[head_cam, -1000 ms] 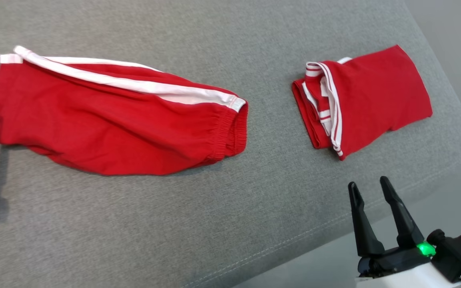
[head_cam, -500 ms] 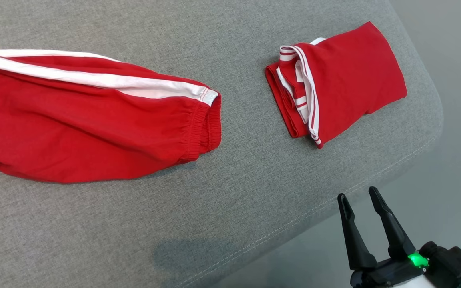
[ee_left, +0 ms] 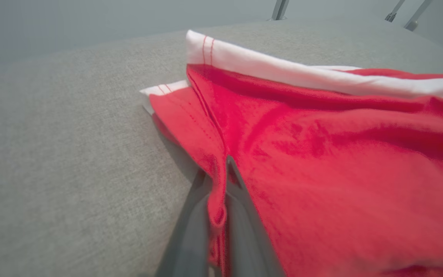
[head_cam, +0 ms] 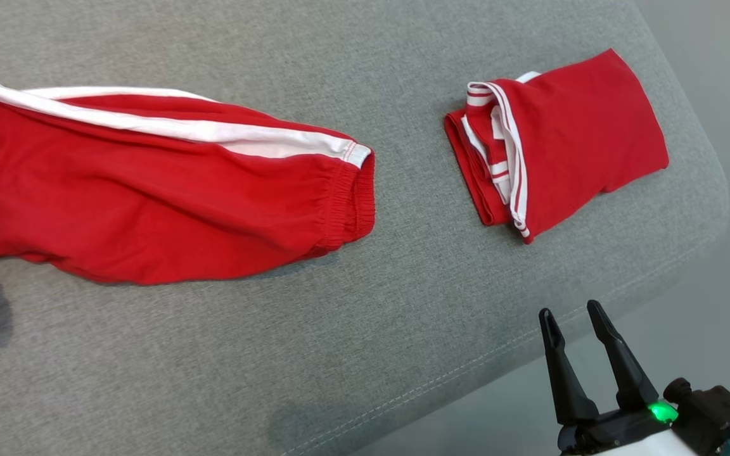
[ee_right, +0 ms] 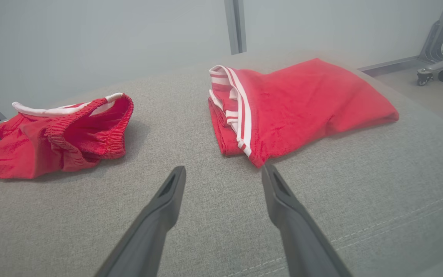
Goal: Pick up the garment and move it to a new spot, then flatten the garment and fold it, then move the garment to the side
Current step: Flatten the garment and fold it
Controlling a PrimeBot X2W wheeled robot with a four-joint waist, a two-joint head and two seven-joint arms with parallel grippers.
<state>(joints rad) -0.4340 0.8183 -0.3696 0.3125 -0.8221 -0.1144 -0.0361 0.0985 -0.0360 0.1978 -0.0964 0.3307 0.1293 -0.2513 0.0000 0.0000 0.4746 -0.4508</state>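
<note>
Item 1, garment: red shorts with white side stripe, lying at 9 o'clock on your grey cushion.
Left gripper: fingers pinching its red hem.
Item 2, folded red garment: 2 o'clock, near the cushion's rounded corner.
Bare cushion lies between them and at 6 o'clock.
Right gripper: fingers spread, 5 o'clock, at the stitched edge.

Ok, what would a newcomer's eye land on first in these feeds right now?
The bright red shorts with a white side stripe, sprawled across the left of the grey cushion, with the left gripper shut on a pinch of their edge. Next, the folded red garment near the cushion's right end, and the right gripper open, empty, by the front edge.
</note>
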